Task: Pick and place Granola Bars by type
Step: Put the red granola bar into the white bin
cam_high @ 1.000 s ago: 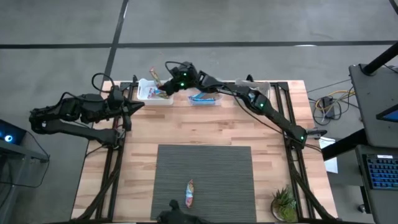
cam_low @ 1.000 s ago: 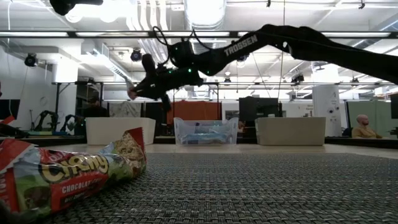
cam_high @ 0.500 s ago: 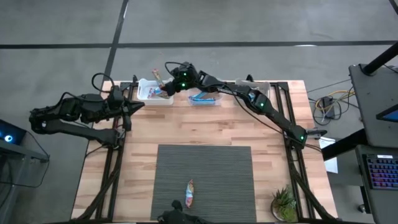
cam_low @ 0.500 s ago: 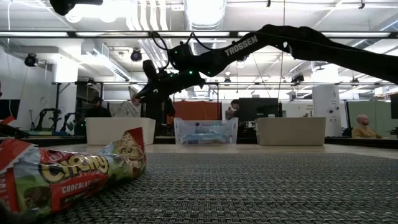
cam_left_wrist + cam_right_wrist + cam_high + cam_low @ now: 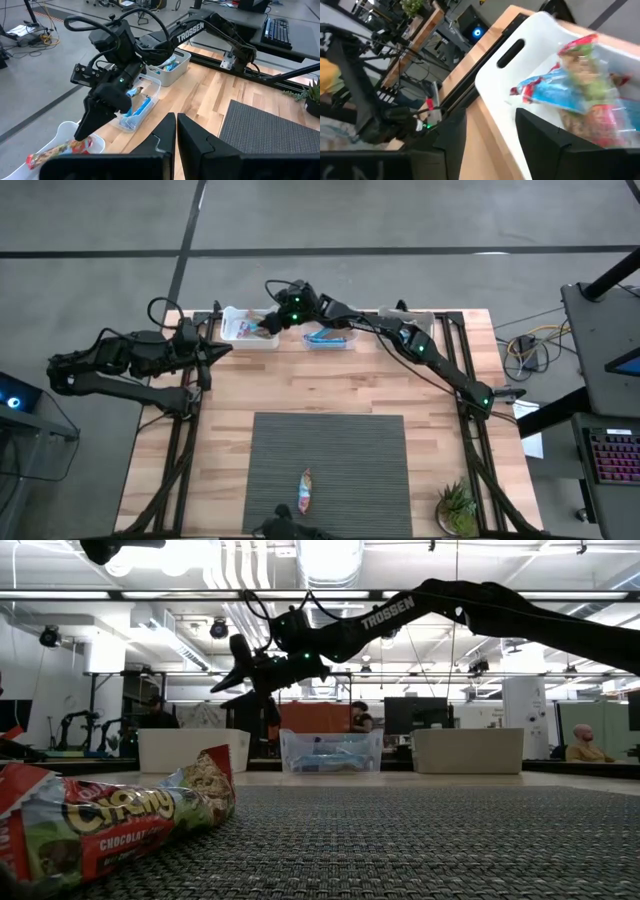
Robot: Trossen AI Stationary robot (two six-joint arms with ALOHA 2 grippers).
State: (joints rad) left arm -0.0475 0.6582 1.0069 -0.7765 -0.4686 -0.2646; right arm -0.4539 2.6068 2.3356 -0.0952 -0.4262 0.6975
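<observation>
At the lower centre of the high view, one multicoloured bar (image 5: 305,490) lies on the grey mat (image 5: 380,450), long axis running up-down. The right gripper (image 5: 262,325), fingers apart and empty, hovers over the white bin (image 5: 232,318) at upper left; the left gripper (image 5: 222,350), fingers together, waits nearer.

Two dark jointed arms, white TROSSEN lettering, looped black cables, small green lights.

A grey mat (image 5: 330,470) is lying on the wooden table (image 5: 330,385). Three bins are sitting along the far edge: white (image 5: 236,330), clear (image 5: 331,752), white (image 5: 468,751). A plant (image 5: 457,506) is standing at the near corner.
</observation>
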